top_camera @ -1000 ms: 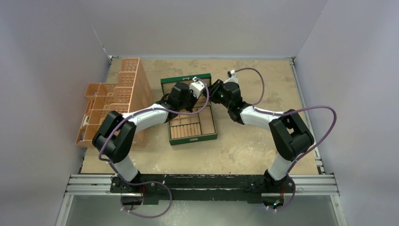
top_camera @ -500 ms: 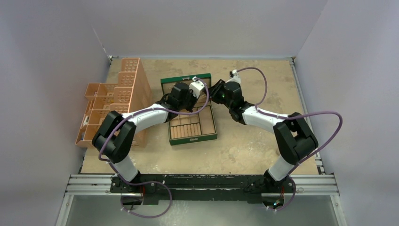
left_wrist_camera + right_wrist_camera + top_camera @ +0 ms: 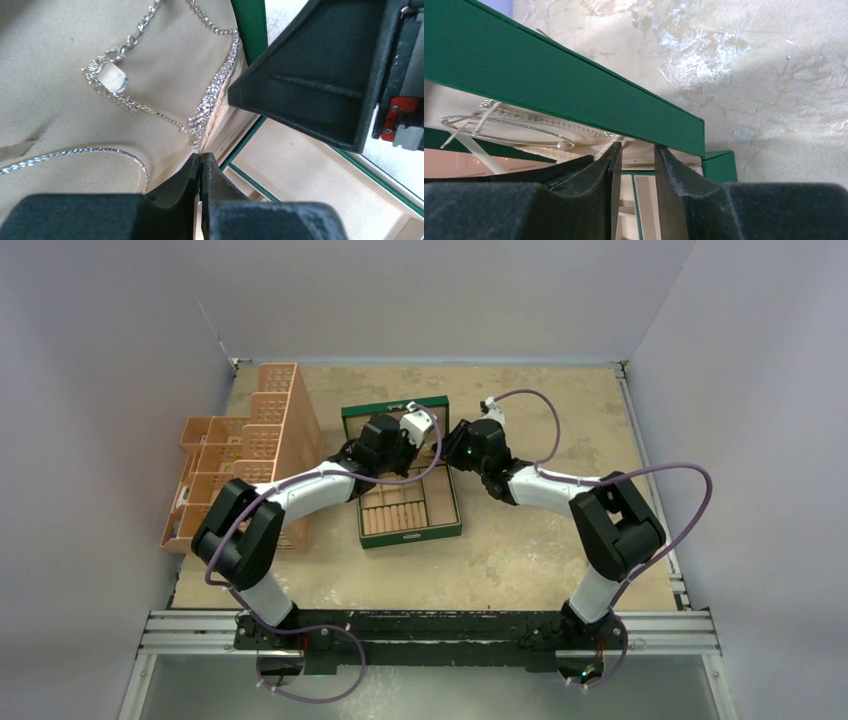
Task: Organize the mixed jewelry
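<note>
Care is advised: the glittery silver chain (image 3: 214, 95) lies on the lid lining of the green box (image 3: 250, 25), touched by the pressed-together left claw (image 3: 201, 162); the half-spread right claw (image 3: 636, 155) is best held beside the lid's rim.

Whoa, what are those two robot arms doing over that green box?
They are sorting jewelry at the open green box. Both arms reach to its raised lid. The left gripper is shut, its tips right at the lower end of a glittery chain on the lid's tan lining; whether it pinches the chain is unclear. The right gripper has its jaws apart at the lid's green edge. Another silver chain lies nearby.
</note>
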`<move>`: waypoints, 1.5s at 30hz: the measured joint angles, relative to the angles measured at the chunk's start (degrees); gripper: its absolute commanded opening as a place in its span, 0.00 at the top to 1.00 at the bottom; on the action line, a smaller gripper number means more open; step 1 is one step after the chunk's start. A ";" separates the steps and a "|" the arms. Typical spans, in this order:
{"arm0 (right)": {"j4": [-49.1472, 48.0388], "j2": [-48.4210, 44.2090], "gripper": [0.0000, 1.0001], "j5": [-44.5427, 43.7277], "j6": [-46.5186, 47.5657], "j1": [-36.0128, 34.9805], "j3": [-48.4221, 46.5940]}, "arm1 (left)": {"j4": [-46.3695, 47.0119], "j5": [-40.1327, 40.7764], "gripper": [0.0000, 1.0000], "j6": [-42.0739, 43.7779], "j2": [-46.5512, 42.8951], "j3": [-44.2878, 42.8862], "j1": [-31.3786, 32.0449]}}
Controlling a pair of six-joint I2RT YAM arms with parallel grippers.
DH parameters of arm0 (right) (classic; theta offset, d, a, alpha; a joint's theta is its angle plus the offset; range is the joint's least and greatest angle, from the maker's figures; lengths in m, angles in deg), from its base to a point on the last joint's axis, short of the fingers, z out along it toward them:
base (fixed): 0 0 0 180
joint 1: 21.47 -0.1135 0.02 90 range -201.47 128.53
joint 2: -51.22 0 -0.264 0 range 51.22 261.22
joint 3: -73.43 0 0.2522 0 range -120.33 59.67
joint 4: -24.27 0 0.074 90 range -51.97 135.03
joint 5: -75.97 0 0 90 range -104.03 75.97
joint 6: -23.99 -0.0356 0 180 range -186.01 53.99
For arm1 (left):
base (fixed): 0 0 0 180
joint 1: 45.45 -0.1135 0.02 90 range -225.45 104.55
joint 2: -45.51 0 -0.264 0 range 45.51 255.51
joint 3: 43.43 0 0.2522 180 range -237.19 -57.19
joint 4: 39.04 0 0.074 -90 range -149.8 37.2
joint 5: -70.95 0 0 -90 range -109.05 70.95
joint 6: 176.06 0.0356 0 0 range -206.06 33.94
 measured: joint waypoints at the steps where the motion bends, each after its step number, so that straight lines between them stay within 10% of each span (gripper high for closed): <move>1: 0.24 0.24 0.67 -0.02 -0.07 -0.02 0.00 | -0.02 0.15 1.00 -0.02 -0.24 0.00 0.00; 14: 0.37 -0.90 0.66 -0.09 -2.19 -0.04 1.07 | -0.09 0.28 0.90 -1.88 -3.93 0.00 0.04; 26: 0.81 -17.62 0.44 1.88 1.79 0.04 7.78 | -3.61 -3.54 0.58 -10.86 -14.99 -0.07 0.04; 31: 5.22 -22.14 0.27 1.86 7.43 0.07 6.08 | -9.84 -2.69 0.26 -14.19 -20.26 -4.28 0.04; 45: 13.99 -11.45 0.31 -3.21 14.78 0.55 -17.59 | -24.98 6.88 0.24 -24.76 -16.41 -20.48 -13.31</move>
